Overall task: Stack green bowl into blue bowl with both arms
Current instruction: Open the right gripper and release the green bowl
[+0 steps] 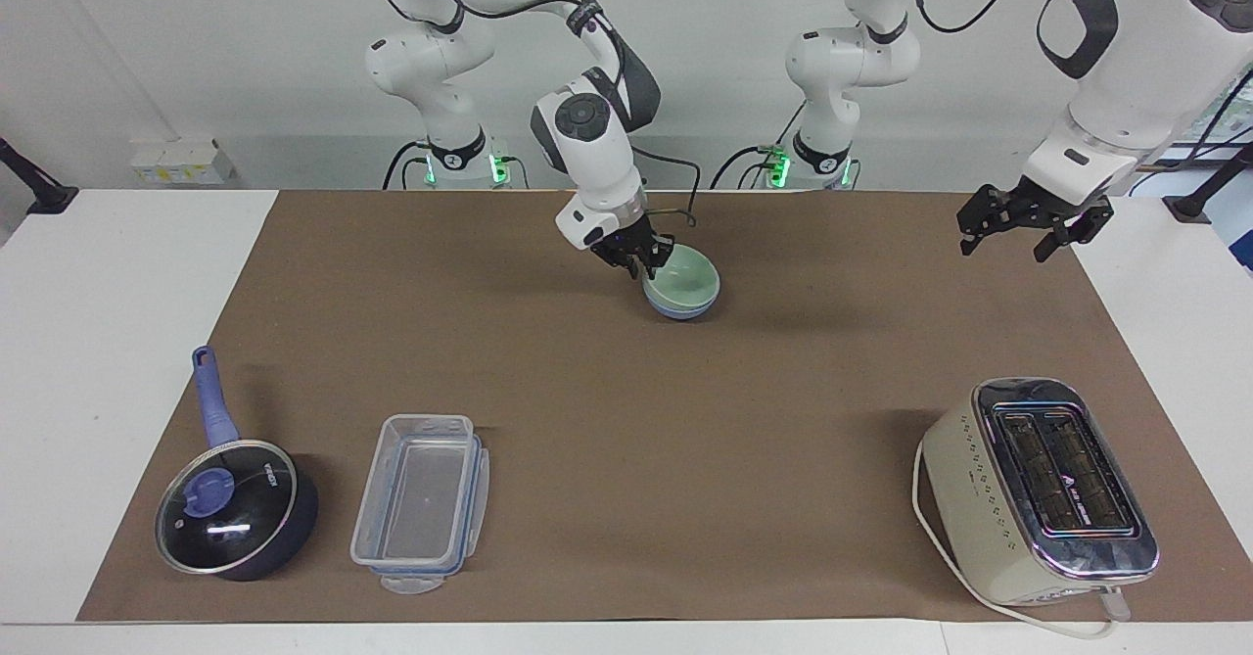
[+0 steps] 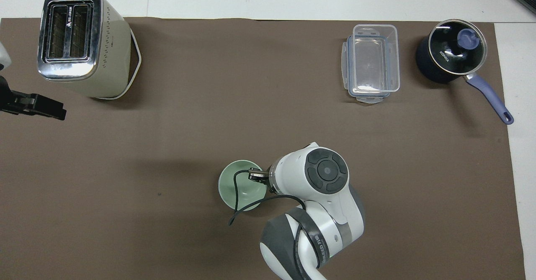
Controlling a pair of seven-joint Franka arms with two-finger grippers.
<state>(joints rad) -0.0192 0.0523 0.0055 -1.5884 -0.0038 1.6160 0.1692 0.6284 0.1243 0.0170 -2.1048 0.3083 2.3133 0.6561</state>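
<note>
green bowl: already nested in the blue bowl, mid-tabletop near the robots
right claw: at the green rim's 9 o'clock; can't tell if we've let go
left claw: wide apart, waiting
next: we'd lift straight up, no nudging
tabletop: brown mat, white wall

Mint green bowl nested upright in periwinkle blue bowl

Robot lab, two mounted arms, bare white walls
</note>
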